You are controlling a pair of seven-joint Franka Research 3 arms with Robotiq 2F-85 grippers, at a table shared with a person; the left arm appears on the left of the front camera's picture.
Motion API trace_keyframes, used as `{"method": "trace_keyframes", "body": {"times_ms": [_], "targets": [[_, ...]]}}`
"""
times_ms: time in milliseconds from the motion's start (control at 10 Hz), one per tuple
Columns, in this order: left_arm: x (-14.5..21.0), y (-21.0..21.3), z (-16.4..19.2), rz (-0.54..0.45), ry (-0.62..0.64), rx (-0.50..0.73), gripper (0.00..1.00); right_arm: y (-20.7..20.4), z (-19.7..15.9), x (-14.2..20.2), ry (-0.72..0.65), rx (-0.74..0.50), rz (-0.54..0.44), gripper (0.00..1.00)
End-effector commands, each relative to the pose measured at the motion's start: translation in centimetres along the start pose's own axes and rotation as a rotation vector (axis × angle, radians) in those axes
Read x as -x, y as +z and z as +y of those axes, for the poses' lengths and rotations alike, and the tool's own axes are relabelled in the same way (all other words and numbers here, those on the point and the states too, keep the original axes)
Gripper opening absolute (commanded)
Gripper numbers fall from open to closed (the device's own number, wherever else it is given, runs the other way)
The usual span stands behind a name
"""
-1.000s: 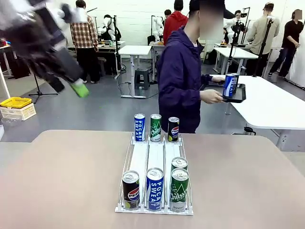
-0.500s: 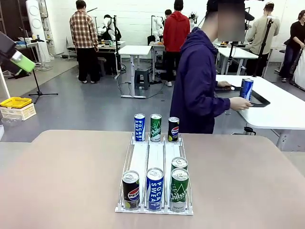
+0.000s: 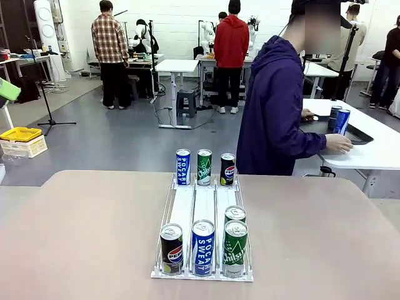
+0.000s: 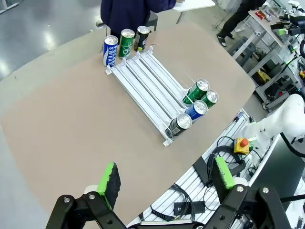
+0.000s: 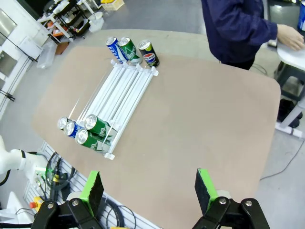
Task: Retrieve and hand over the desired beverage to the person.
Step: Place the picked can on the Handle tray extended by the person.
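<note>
A white wire rack (image 3: 204,203) lies on the tan table with three lanes of beverage cans. At its far end stand a blue Pocari Sweat (image 3: 182,167), a green can (image 3: 204,167) and a black Pepsi (image 3: 227,169). At the near end are a Pepsi (image 3: 171,249), a Pocari Sweat (image 3: 203,247) and two green cans (image 3: 235,240). The person (image 3: 275,112), in a dark navy jacket, faces the white side table, one hand beside a blue can (image 3: 342,121) on a black tray. My left gripper (image 4: 167,176) and right gripper (image 5: 148,186) hang high over the table, both open and empty.
One green pad (image 3: 7,89) of my left gripper peeks in at the front view's left edge. The white side table (image 3: 369,150) stands at the right behind the tan table. Other people work at tables far behind. Bare tabletop (image 3: 81,237) lies on both sides of the rack.
My left arm swung up and out to the front view's left edge. The person turned right and put the tray with the blue can down on the white table.
</note>
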State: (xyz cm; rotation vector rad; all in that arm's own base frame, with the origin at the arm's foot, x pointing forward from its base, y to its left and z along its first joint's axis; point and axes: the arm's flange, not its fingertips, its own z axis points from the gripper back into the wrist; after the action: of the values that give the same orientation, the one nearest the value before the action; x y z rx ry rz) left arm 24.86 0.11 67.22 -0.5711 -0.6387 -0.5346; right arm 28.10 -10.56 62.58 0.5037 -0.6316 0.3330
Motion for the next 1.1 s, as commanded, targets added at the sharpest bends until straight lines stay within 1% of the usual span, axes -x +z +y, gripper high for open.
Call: {"method": "trace_keyframes", "body": {"times_ms": [0, 200, 300, 1000], "targets": [[0.85, -0.51, -0.28, -0.004, -0.006, 0.026, 1.00, -0.06, -0.04, -0.21, 0.011, -0.038, -0.017, 1.00], [0.60, -0.65, 0.21, 0.007, 0.015, 0.032, 1.00, -0.06, -0.04, -0.21, 0.011, -0.038, -0.017, 1.00], [0.19, -0.17, -0.17, 0.006, 0.003, 0.012, 1.00, -0.06, -0.04, -0.21, 0.011, -0.038, -0.017, 1.00], [0.19, -0.17, -0.17, 0.006, 0.003, 0.012, 1.00, -0.06, -0.04, -0.21, 0.011, -0.038, -0.017, 1.00]]}}
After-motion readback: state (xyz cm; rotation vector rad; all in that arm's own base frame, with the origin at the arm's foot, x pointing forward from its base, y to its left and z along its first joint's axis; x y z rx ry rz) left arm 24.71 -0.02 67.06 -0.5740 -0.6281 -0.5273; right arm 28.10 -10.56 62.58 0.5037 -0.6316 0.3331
